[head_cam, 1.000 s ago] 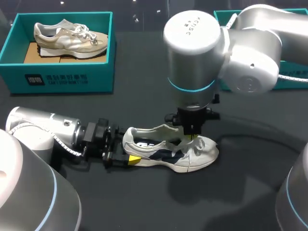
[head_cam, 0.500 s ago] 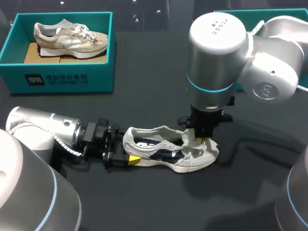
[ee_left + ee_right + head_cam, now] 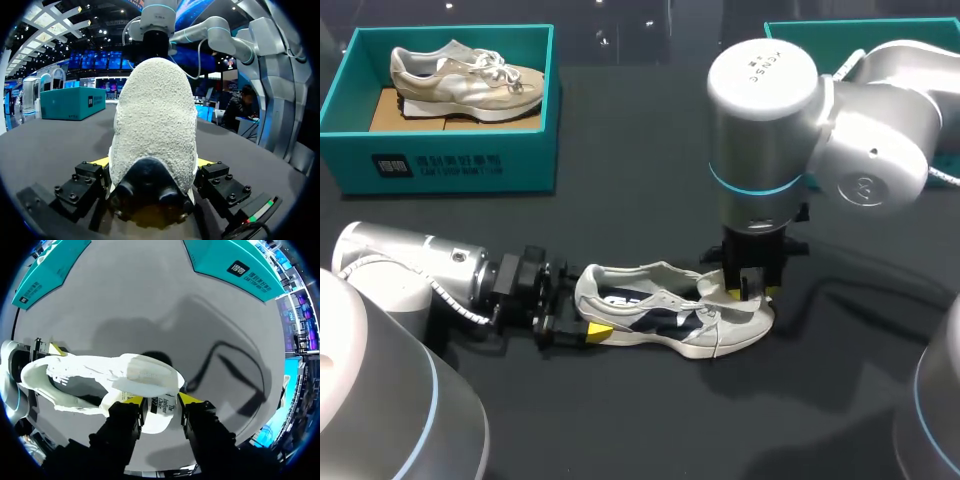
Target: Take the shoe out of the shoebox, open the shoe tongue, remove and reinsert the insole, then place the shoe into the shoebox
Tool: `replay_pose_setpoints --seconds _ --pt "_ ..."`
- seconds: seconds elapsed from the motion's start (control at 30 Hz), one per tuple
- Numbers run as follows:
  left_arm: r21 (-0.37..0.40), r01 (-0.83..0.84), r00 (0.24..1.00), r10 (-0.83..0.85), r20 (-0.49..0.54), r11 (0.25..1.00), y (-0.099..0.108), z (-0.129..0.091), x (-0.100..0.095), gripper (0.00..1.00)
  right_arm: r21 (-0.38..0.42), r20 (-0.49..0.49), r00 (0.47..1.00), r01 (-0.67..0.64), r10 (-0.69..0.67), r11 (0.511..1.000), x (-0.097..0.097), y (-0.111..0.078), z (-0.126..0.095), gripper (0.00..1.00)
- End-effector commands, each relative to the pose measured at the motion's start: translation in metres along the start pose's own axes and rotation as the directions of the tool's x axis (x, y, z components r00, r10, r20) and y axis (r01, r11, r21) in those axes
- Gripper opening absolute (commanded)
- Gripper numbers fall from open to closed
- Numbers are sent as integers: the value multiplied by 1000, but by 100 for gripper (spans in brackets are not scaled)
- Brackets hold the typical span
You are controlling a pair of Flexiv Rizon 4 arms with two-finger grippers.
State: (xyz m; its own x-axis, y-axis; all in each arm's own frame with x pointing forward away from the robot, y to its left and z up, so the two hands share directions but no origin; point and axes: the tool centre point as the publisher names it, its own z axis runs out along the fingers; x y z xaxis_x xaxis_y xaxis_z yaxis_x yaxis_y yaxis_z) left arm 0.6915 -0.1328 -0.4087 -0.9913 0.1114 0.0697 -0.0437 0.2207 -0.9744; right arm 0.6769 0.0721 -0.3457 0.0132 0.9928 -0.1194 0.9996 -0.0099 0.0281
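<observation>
A white shoe with navy panels (image 3: 665, 318) lies on its sole on the dark table, toe to the right. My left gripper (image 3: 588, 330) comes in low from the left and is shut on its heel (image 3: 152, 125), one yellow tip on each side. My right gripper (image 3: 747, 292) hangs straight down over the toe end. In the right wrist view the tongue (image 3: 150, 372) is folded forward toward the toe, and its label end lies between the parted fingers (image 3: 132, 400) of my right gripper (image 3: 161, 400). The insole is visible inside the shoe.
A teal shoebox (image 3: 460, 160) at the back left holds a beige shoe (image 3: 465, 80). A second teal box (image 3: 790, 30) stands at the back right, mostly behind my right arm. My right arm's shadow curves across the table right of the shoe.
My right arm moved right, from mid-shoe to the toe end, drawing the tongue forward. Its fingers then parted from the tongue. The left arm and the shoe's heel stayed put.
</observation>
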Motion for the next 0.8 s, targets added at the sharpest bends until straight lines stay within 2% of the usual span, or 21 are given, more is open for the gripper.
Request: replay_pose_setpoints --seconds 0.03,0.1,0.2,0.33,0.57,0.67,0.8 --pt "-1 0 1000 0 1 1000 0 1 0 0 23 28 1000 -7 7 1000 2 5 3 41" --pt "-1 0 1000 0 1 1000 0 1 0 0 31 33 999 -7 6 1000 -1 5 3 42" --pt "-1 0 1000 0 1 1000 0 1 0 0 30 61 998 -4 2 1000 -5 5 -10 44" --pt "-1 0 1000 0 1 1000 0 1 0 0 -6 83 997 5 -5 1000 -9 3 -39 45" --pt "-1 0 1000 0 1 1000 0 1 0 0 -47 109 992 70 -64 996 -3 -2 -95 46" --pt "-1 0 1000 0 1 1000 0 1 0 0 -65 114 986 127 -119 990 2 -2 -120 46" --pt "-1 0 1000 0 1 1000 0 1 0 0 -48 92 957 279 -273 959 13 4 -147 45"
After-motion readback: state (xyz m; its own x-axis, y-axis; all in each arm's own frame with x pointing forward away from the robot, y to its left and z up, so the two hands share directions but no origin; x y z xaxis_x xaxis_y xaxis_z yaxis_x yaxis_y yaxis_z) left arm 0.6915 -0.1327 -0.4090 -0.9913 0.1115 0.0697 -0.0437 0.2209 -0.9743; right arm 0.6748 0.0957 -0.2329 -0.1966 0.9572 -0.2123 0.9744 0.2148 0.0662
